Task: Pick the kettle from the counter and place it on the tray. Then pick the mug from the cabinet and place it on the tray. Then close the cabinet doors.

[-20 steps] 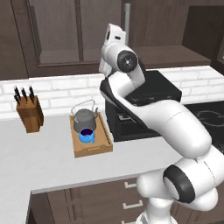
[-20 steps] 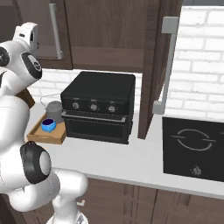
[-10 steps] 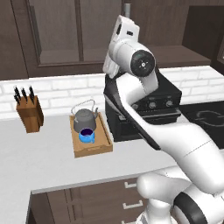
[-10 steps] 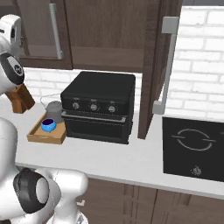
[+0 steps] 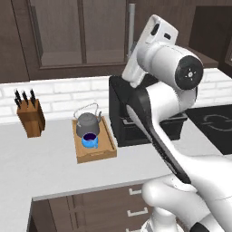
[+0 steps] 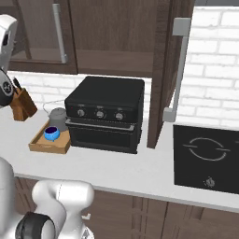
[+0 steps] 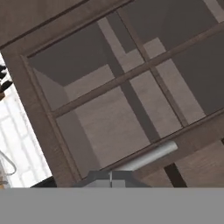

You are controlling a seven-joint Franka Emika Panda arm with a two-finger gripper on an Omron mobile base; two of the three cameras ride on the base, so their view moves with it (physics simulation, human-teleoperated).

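Both base views show kettle [image 5: 87, 123] and mug [image 5: 89, 140], seemingly traywise.

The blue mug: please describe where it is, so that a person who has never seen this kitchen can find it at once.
On the light counter, left of the black countertop oven, lies a shallow wooden tray. Two things stand in it: a grey kettle at the back and the mug in front of it. The mug is the smaller one, bright blue.

glossy white arm [image 5: 163, 136], rounded segments, dark grey joint caps
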